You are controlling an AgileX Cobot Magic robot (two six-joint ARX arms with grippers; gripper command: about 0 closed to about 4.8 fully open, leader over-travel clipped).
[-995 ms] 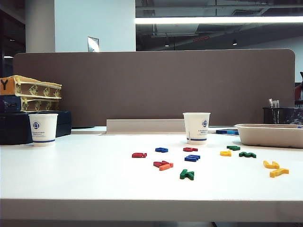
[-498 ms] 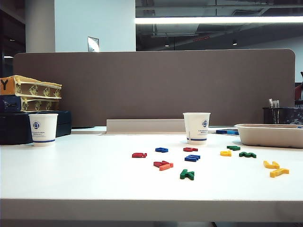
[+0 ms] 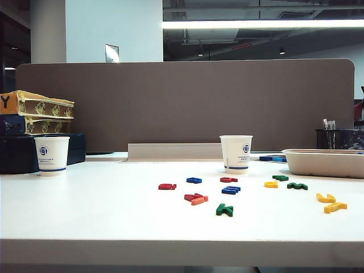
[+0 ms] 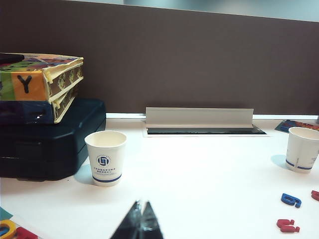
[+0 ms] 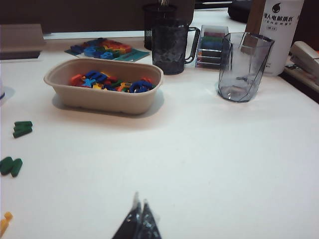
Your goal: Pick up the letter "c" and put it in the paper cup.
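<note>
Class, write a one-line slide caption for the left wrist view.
Shut left gripper points across the table toward a logo paper cup.

The letter "c" (image 3: pixel 228 180), small, flat and orange-red, lies on the white table just in front of the paper cup (image 3: pixel 236 153). The cup stands upright, white, blue band near its base, blue logo off-centre.

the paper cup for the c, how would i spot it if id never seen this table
On the white table, look to the middle of the brown partition, near the scattered letters. The paper cup stands there, just behind a red letter. Its blue logo sits off to one side, while the other cup, far left, has its logo off to the other side.
</note>
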